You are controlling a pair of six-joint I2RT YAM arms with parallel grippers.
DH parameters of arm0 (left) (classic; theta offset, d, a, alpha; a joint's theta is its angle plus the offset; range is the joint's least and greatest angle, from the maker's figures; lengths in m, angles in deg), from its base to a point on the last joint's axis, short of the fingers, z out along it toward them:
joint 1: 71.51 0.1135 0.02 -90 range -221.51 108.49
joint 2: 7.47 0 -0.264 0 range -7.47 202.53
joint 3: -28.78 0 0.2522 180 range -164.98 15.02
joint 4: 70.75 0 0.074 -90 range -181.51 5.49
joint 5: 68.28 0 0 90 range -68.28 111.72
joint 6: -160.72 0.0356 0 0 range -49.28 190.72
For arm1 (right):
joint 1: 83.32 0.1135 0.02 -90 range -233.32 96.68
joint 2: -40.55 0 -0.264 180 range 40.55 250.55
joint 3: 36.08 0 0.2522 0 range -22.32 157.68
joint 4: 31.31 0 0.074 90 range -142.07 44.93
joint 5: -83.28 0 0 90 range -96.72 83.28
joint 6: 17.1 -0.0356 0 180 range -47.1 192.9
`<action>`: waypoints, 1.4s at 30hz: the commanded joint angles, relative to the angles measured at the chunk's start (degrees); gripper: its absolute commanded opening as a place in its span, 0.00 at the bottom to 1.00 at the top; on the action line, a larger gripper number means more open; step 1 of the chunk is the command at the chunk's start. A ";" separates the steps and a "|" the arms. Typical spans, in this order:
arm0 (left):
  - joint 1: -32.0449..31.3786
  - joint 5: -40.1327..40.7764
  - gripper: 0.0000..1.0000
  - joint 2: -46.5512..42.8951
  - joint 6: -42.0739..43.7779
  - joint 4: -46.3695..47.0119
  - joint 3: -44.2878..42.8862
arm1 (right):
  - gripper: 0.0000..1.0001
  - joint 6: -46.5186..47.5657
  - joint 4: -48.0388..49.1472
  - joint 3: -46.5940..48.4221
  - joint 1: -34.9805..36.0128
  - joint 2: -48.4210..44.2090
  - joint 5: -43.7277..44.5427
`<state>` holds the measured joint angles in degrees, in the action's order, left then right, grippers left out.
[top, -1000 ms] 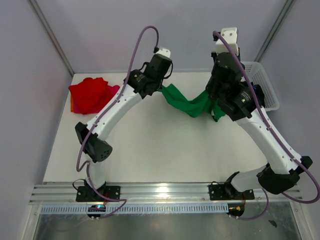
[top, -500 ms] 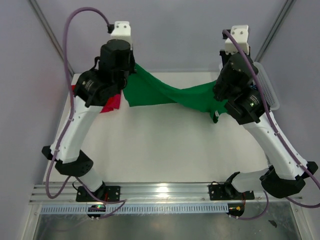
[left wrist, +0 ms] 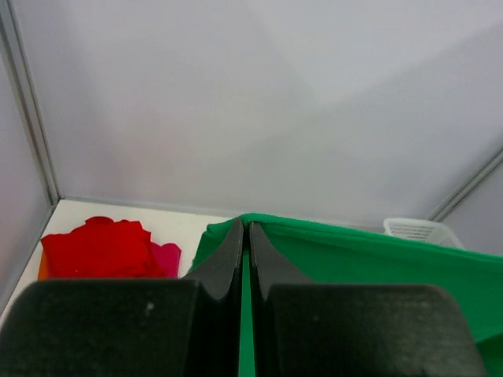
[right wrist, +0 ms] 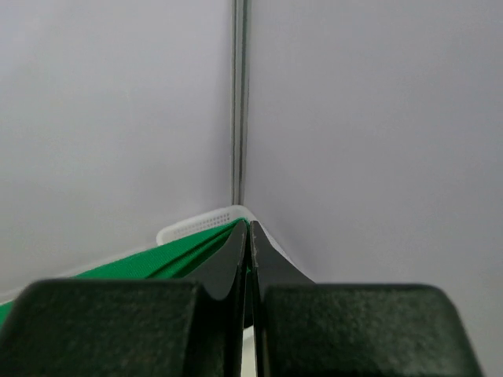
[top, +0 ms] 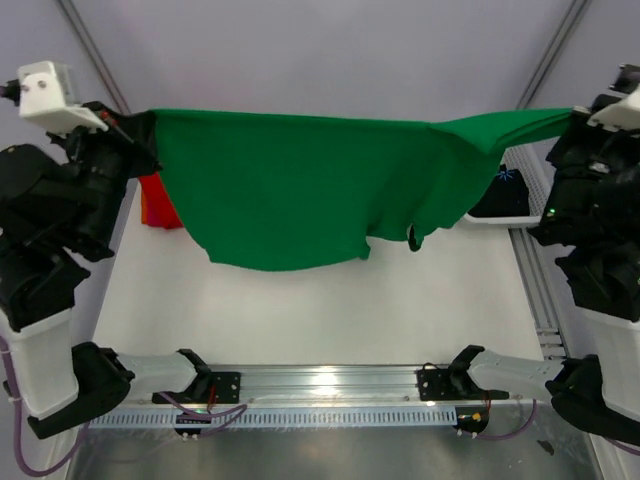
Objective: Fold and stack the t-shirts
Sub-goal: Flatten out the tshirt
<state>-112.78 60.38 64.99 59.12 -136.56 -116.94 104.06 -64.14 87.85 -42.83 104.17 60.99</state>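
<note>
A bright green t-shirt (top: pixel 300 190) hangs spread wide in the air above the table, stretched taut along its top edge between my two grippers. My left gripper (top: pixel 148 130) is shut on its left corner, and green cloth (left wrist: pixel 354 259) shows between the jaws (left wrist: pixel 246 228). My right gripper (top: pixel 572 115) is shut on the right corner, with the green cloth (right wrist: pixel 157 263) pinched at the tips (right wrist: pixel 249 228). A red t-shirt (left wrist: pixel 98 247) lies on a magenta-pink one (left wrist: pixel 167 258) at the table's back left, partly hidden by the green shirt in the top view. A black t-shirt with a blue print (top: pixel 505 190) lies in the basket.
The white lattice basket (left wrist: pixel 416 229) stands at the back right corner, near the wall posts. Both arms are raised high at the table's left and right sides. The white table surface (top: pixel 300 300) lies below the hanging shirt.
Both arms have risen and swung far apart. The green shirt went from a bunched strip between them to a wide, taut sheet lifted off the table.
</note>
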 commanded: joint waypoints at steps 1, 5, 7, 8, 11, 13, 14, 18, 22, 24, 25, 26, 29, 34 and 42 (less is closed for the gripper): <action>0.06 -0.94 0.00 -4.25 0.00 3.01 1.09 | 0.03 -5.48 -5.53 5.31 0.12 -2.88 -1.60; 0.06 -1.48 0.00 -7.42 -0.88 3.62 2.15 | 0.03 -10.58 -9.40 7.77 0.20 -5.08 -4.67; 0.06 -1.48 0.00 -8.04 -0.89 4.24 1.97 | 0.03 -11.56 -9.32 8.91 0.12 -5.43 -5.38; 0.06 -0.95 0.00 -8.30 -0.80 4.41 2.06 | 0.03 -11.64 -9.32 9.27 0.03 -5.26 -5.91; 0.06 -0.34 0.00 -7.87 -0.10 5.12 2.23 | 0.03 -10.77 -9.14 10.59 0.12 -3.59 -6.18; 0.06 0.98 0.00 -7.52 0.96 6.43 4.33 | 0.03 -9.54 -7.83 9.37 0.12 -2.71 -5.92; 0.06 2.20 0.00 -7.25 1.48 8.26 5.30 | 0.03 -7.53 -5.56 8.67 0.12 -1.66 -5.65; 0.06 9.92 0.00 -3.06 5.79 12.31 10.66 | 0.03 -3.21 0.96 4.10 0.12 1.07 -4.86; 0.14 14.07 0.00 3.37 10.62 16.62 18.48 | 0.03 -3.47 3.25 -0.38 -0.58 5.11 -6.70; 2.15 11.99 0.00 5.66 10.11 18.30 23.21 | 0.03 -7.05 2.20 -2.23 -3.03 7.56 -8.80; 3.47 7.71 0.00 7.93 8.36 17.69 24.28 | 0.03 -8.73 1.85 -4.59 -4.09 8.27 -11.43; 4.70 5.49 0.00 9.17 3.91 17.17 25.43 | 0.03 -10.83 0.54 -5.66 -5.23 8.89 -13.10; 9.10 3.27 0.00 14.36 -2.10 16.37 30.34 | 0.03 -17.18 0.17 -10.31 -8.41 11.35 -17.33; 10.60 3.80 0.00 24.63 -2.64 19.17 36.95 | 0.03 -18.93 1.67 -16.47 -9.20 15.39 -20.41; 11.75 1.25 0.37 44.75 -10.19 12.61 30.55 | 0.51 -24.03 -3.43 -18.85 -9.29 22.52 -19.89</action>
<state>-101.59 62.30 106.74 54.27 -121.76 -81.62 84.39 -67.42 69.27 -51.86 125.54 40.22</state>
